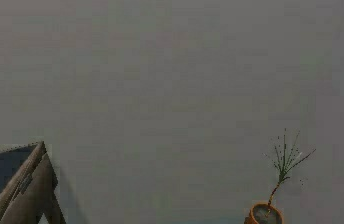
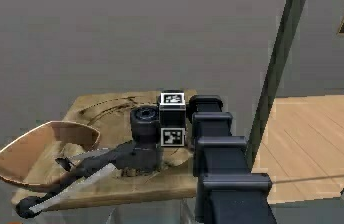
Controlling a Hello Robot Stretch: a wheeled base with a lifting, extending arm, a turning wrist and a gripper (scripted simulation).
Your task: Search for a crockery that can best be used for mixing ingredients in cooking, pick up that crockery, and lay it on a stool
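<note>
One brown wooden bowl [image 2: 28, 158] at left edge of tan wooden tabletop [image 2: 105, 105], dark end effector [image 2: 45, 195] near it; cannot tell if it holds anything; plain grey wall [image 2: 130, 50] beyond.

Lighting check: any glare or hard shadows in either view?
Forward view: wall dim and evenly lit, no glare. Arm side view: bowl darker inside than at its rim; wooden floor at the right is the brightest patch; arm reads near black.

Brown bowl [image 2: 28, 160], upright, at the wooden stool's [image 2: 105, 106] left edge
</note>
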